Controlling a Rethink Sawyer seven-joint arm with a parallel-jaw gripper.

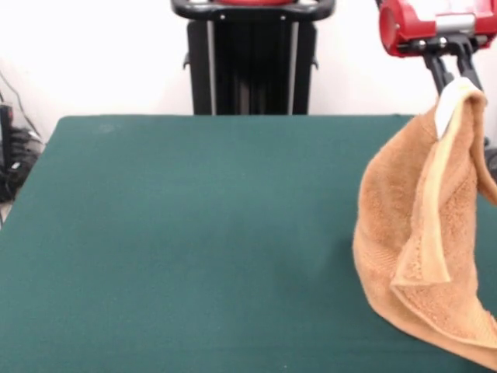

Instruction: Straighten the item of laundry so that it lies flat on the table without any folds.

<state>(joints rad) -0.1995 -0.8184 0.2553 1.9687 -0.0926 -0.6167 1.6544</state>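
Observation:
The tan-orange terry towel [423,233] hangs at the right side of the front view, pinched by one corner at its top. It droops down in loose folds, with its lower part reaching toward the dark green table [194,233] near the front right. A small white tag [445,115] shows near the top corner. My gripper [454,74], below the red arm head [435,27], is shut on the towel's top corner and holds it well above the table.
The black pedestal [252,58] stands at the table's far side, in the middle. Cables and dark gear [15,155] lie beyond the table's left edge. The table's right edge runs out of the picture.

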